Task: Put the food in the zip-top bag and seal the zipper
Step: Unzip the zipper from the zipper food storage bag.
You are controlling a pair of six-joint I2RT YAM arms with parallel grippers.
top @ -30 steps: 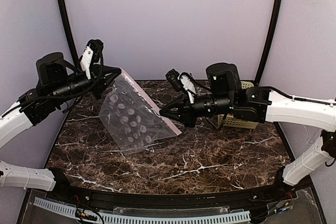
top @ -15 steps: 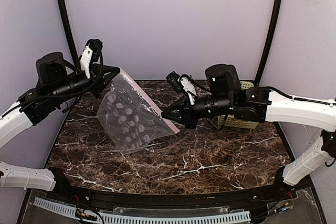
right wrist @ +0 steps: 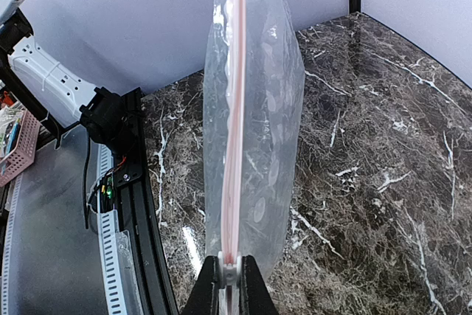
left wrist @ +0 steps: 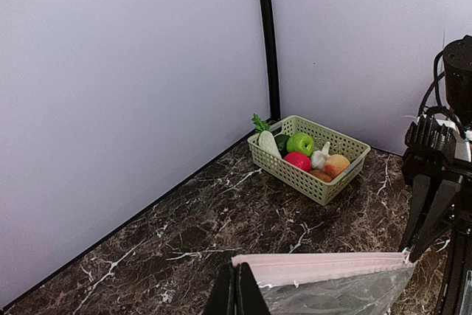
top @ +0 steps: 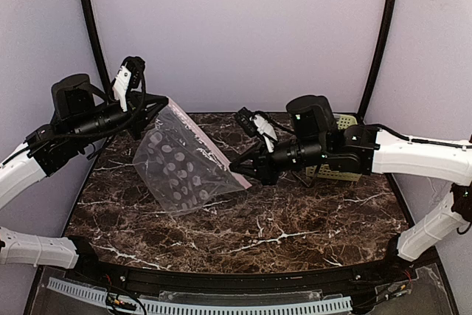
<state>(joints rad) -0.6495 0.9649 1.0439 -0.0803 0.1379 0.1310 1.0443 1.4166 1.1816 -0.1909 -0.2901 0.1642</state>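
The clear zip-top bag hangs in the air between my two grippers, and I see no food in it. Its pink zipper runs along the top edge. My left gripper is shut on the bag's upper corner, seen in the left wrist view. My right gripper is shut on the zipper's white slider near the lower end. The food lies in the green basket: green apple, red apple, radish, garlic, orange.
The basket stands at the back right of the marble table, partly behind my right arm. Black frame posts rise at both back corners. A black rail runs along the near edge.
My right gripper has slid down and to the right along the zipper, away from the left gripper. The bag's body has swung a little to the left. The left gripper has held still.
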